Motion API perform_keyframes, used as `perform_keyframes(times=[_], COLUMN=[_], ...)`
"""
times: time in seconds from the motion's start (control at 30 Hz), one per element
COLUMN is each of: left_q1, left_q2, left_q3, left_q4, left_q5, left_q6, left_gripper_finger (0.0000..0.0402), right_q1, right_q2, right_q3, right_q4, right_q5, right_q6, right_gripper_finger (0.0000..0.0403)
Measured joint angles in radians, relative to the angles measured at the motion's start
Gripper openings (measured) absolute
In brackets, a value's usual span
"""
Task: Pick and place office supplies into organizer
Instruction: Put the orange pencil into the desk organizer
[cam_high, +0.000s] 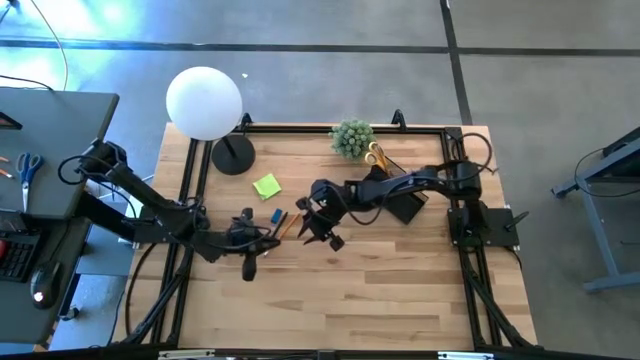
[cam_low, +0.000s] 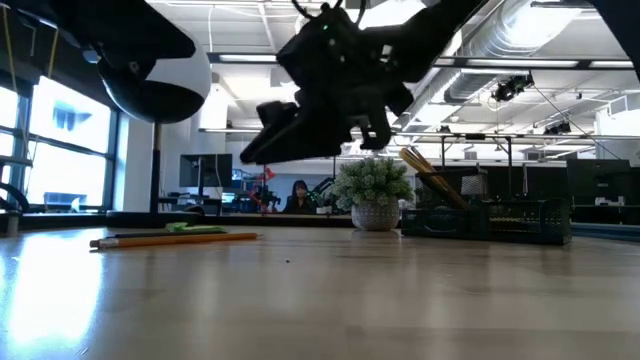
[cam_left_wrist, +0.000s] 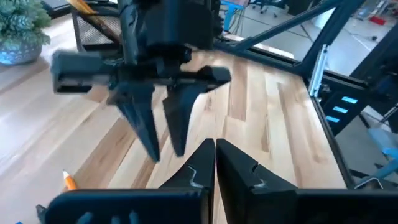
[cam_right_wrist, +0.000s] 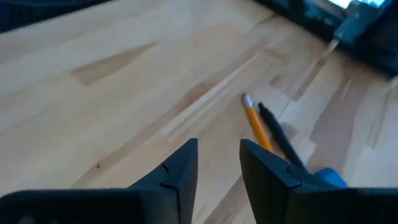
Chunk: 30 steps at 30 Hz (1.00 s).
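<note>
An orange pencil (cam_right_wrist: 254, 123) and a dark pen (cam_right_wrist: 280, 134) lie side by side on the wooden table, with a small blue block (cam_right_wrist: 328, 178) next to them. A lime-green sticky-note pad (cam_high: 266, 186) lies flat farther back. The black organizer (cam_high: 405, 206) stands at the right, with yellow-handled scissors (cam_high: 375, 155) at its far end. My right gripper (cam_right_wrist: 219, 158) hovers open just short of the pencil, nothing between its fingers. My left gripper (cam_left_wrist: 214, 155) is shut and empty, raised above the table and facing my right gripper (cam_left_wrist: 165, 140).
A lamp with a white globe (cam_high: 204, 102) and round black base (cam_high: 232, 155) stands at the far left. A potted plant (cam_high: 351, 138) sits at the far edge beside the organizer. Bare wood (cam_high: 380, 300) stretches along the near half of the table.
</note>
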<state>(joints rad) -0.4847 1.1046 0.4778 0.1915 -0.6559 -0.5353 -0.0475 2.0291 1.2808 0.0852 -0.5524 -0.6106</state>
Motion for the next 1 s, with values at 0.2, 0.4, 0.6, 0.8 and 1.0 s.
perform_keyframes(times=[0.2, 0.4, 0.6, 0.8, 1.0], left_q1=[0.000, 0.000, 0.000, 0.000, 0.000], left_q2=[0.020, 0.019, 0.019, 0.019, 0.018], left_q3=[0.000, 0.000, 0.000, 0.000, 0.000], left_q4=[0.000, -0.001, -0.002, -0.008, 0.003], left_q5=[-0.028, -0.037, -0.037, -0.037, -0.037], left_q6=[-0.018, -0.001, 0.004, 0.005, 0.006], left_gripper_finger=[0.0005, 0.0005, 0.0005, 0.0005, 0.0005], right_q1=[-0.001, -0.001, -0.002, -0.027, -0.055], right_q2=[0.037, 0.055, 0.111, 0.145, 0.175], right_q3=[0.029, 0.029, 0.029, 0.050, 0.135], right_q4=[-0.011, -0.001, 0.116, 0.159, 0.059], right_q5=[-0.002, -0.002, 0.002, 0.020, 0.020], right_q6=[-0.001, -0.002, -0.012, -0.018, -0.022], right_gripper_finger=[0.0113, 0.0113, 0.0113, 0.0113, 0.0113])
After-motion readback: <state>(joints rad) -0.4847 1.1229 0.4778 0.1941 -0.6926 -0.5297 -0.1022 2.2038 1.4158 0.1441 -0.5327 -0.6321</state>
